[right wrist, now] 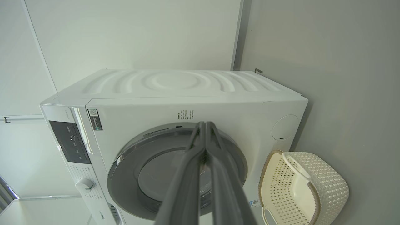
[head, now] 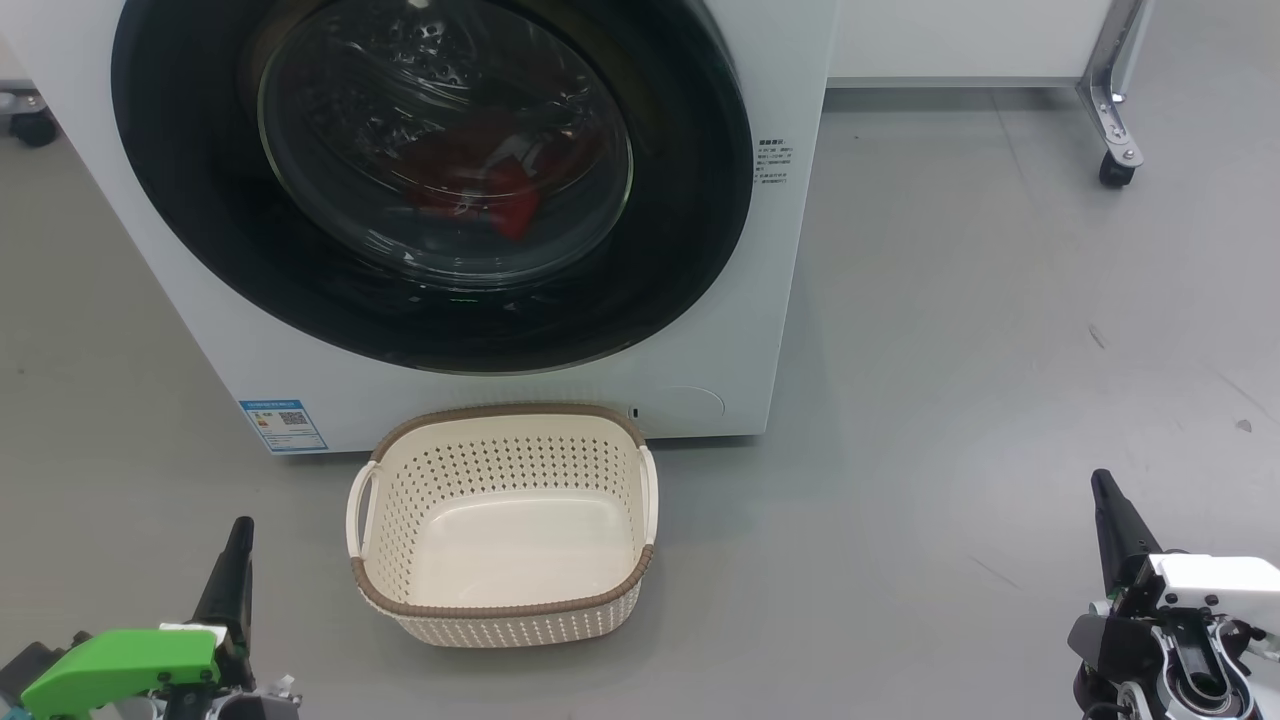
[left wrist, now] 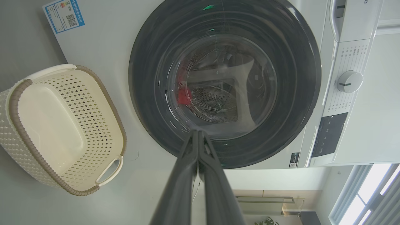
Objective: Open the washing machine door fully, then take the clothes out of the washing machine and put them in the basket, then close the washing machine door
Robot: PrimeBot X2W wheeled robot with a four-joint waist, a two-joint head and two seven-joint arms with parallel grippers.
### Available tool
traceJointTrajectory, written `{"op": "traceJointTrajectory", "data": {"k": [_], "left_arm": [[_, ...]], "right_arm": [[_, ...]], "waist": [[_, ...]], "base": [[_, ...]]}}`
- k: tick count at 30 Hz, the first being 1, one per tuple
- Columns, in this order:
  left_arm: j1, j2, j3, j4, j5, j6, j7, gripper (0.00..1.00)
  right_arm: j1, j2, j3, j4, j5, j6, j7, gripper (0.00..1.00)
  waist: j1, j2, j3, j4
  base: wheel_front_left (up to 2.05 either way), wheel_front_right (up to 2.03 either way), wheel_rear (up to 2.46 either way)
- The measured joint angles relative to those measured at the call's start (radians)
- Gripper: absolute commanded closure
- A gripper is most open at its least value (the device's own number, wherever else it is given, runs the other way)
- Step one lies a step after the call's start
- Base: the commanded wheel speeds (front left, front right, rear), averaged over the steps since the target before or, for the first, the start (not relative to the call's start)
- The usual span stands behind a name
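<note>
Two shut, nothing held

Nearest, the left gripper (head: 240, 530) and the right gripper (head: 1102, 485) sit low at the near corners of the head view, each with its fingers pressed together. Between them and farther on, the basket (head: 505, 411) stands empty on the grey floor (head: 950, 350), just before the washing machine (head: 700, 380). The washing machine door (head: 200, 220) is closed, and behind its glass the clothes (head: 470, 180) lie red in the drum.

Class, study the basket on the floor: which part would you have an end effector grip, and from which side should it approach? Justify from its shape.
Probably best to grip a loop handle on one short end of the basket, coming down from above. The basket stands upright with its open top up, and each handle stands off the side, leaving a gap for a finger.
</note>
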Motion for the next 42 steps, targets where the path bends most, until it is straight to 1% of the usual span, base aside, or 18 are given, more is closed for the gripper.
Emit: {"op": "traceJointTrajectory", "data": {"k": [42], "left_arm": [[0.0,0.0,0.001,0.0,0.0,0.0,0.0,1.0]], "right_arm": [[0.0,0.002,-0.001,0.0,-0.001,0.0,0.001,1.0]], "waist": [[0.0,0.0,0.0,0.0]], "base": [[0.0,0.0,0.0]]}}
